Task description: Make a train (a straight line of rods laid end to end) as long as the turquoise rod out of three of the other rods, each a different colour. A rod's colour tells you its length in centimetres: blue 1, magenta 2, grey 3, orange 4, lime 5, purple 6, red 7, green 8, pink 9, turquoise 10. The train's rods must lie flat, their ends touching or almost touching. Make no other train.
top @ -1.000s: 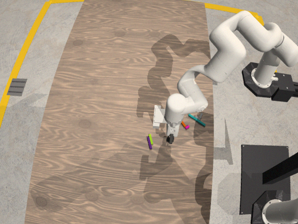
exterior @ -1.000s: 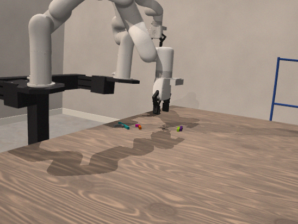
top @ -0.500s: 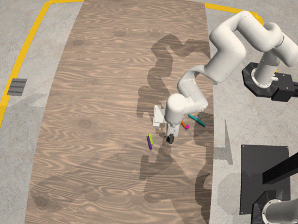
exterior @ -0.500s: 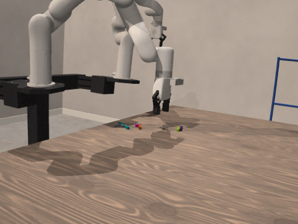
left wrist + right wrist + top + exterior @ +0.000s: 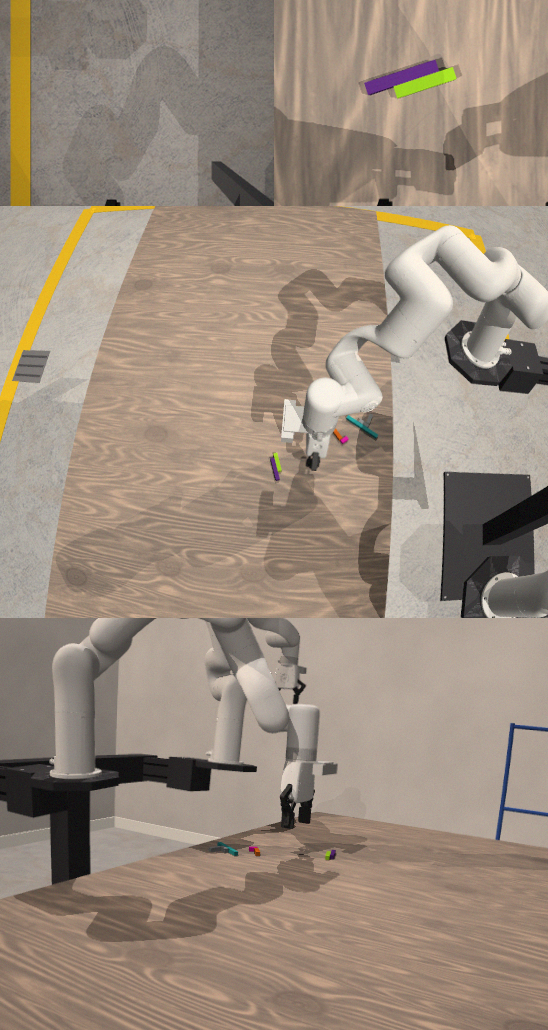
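A lime rod (image 5: 277, 462) (image 5: 328, 856) (image 5: 426, 83) and a purple rod (image 5: 274, 469) (image 5: 333, 854) (image 5: 400, 77) lie flat side by side, parallel and slightly offset. An orange rod (image 5: 338, 434) (image 5: 257, 852) lies with a magenta rod (image 5: 344, 439) (image 5: 253, 849) at one end, out of line. The turquoise rod (image 5: 362, 427) (image 5: 230, 850) lies near the table's edge, with a grey rod (image 5: 369, 419) (image 5: 217, 849) close beside it at an angle. My right gripper (image 5: 296, 823) is open and empty above the table, beside the lime and purple pair. My left gripper (image 5: 297, 699) is open and empty, raised high, off the table.
The table (image 5: 175, 331) (image 5: 400, 918) has its edge just beyond the turquoise rod. In the top view my right arm passes above the table close to the orange rod and may hide part of it. Arm shadows darken the wood around the grey and turquoise rods.
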Action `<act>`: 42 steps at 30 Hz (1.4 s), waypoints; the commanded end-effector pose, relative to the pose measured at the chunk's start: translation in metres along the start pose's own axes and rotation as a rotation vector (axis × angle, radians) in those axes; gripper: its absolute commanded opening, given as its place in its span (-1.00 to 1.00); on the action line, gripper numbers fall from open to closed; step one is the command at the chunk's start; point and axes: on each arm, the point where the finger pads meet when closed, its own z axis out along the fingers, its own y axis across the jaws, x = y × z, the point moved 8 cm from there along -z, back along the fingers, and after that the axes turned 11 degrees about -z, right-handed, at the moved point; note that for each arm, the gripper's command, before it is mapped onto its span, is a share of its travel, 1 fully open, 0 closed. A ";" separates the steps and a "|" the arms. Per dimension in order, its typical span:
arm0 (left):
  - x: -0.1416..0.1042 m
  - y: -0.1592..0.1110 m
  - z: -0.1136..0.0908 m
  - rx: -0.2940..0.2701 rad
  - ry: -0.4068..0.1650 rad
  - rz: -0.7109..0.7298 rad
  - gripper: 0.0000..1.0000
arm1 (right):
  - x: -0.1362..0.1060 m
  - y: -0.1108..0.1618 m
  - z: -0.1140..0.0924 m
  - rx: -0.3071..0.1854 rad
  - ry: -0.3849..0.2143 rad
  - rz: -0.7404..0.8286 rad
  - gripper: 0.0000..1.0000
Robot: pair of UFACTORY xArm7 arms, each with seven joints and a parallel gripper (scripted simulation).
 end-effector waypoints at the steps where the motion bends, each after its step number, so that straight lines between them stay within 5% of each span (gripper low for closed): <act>1: 0.001 0.000 -0.002 -0.002 0.005 0.000 1.00 | 0.001 -0.001 -0.002 0.002 0.004 0.000 1.00; 23: 0.001 0.000 -0.002 -0.002 0.005 0.000 1.00 | 0.000 0.000 -0.002 0.002 0.003 0.014 1.00; 42: 0.001 0.000 -0.002 -0.002 0.005 0.000 1.00 | -0.079 0.020 -0.007 0.004 -0.002 0.738 1.00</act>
